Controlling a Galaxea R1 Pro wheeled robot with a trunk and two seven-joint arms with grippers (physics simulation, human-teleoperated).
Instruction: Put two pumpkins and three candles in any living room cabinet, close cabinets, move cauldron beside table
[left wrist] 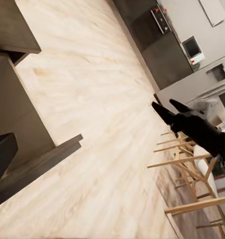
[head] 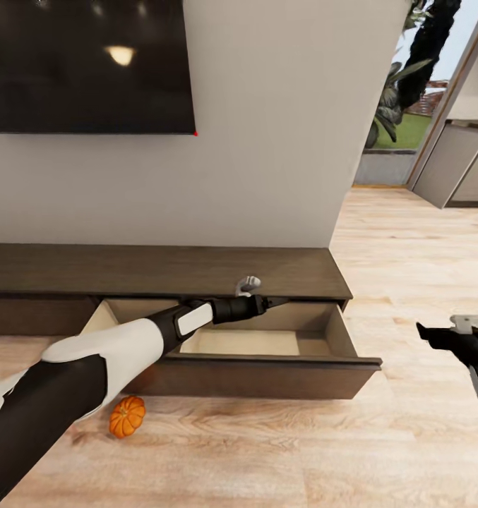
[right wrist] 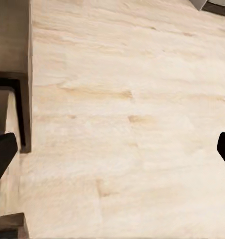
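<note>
A pumpkin (head: 127, 416) lies on the wood floor (head: 380, 451) at seven o'clock, just in front of the cabinet (head: 161, 269). The left gripper (head: 275, 303) reaches over the cabinet's pulled-out drawer (head: 267, 377), whose pale inside looks bare; I cannot tell how far its jaws are parted. At three o'clock, well clear of the cabinet, the right gripper (head: 436, 334) hangs above bare floor, jaws spread wide with nothing between them.

Your left arm (head: 90, 367) wears glossy white and black shell panels, narrowing to a black wrist with a white band; both claws are matte black.
</note>
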